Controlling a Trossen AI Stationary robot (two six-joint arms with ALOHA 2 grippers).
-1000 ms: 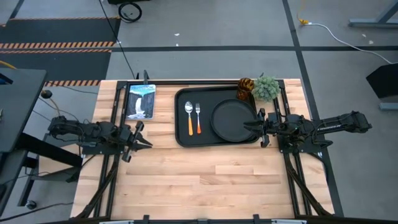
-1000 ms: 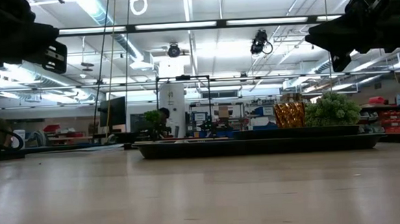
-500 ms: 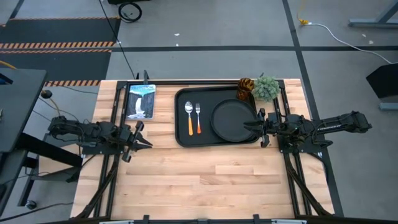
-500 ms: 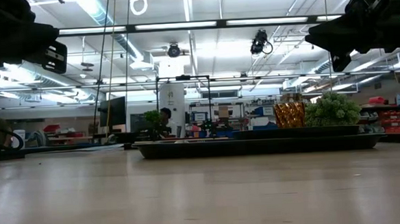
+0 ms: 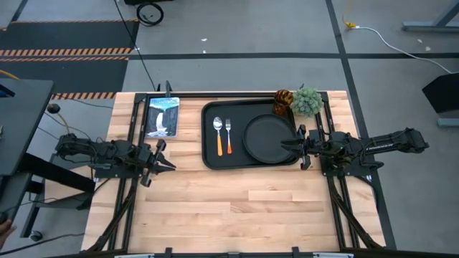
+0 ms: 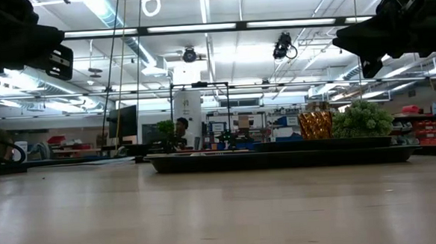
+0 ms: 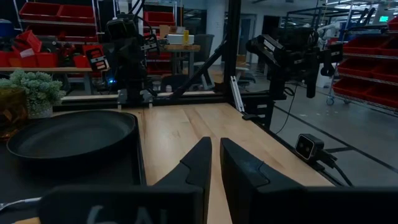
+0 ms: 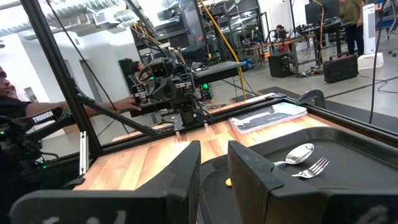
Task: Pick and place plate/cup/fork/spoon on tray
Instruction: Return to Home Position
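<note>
The black tray (image 5: 208,162) lies at the table's far middle. On it rest the round black plate (image 5: 269,138), the spoon (image 5: 218,135) and the fork (image 5: 229,135) side by side left of the plate, and the amber cup (image 5: 282,100) upright at the far right corner. My left gripper (image 5: 171,165) hovers over bare table left of the tray, shut and empty; its fingers show close together in the left wrist view (image 7: 214,155). My right gripper (image 5: 282,144) hovers above the plate's right rim, fingers close together (image 8: 213,163), holding nothing.
A fuzzy green plant ball (image 5: 307,101) stands beside the cup at the tray's far right. A blue-and-white picture card (image 5: 162,116) lies left of the tray. The near half of the wooden table (image 5: 237,215) is bare. People show in the room beyond the table.
</note>
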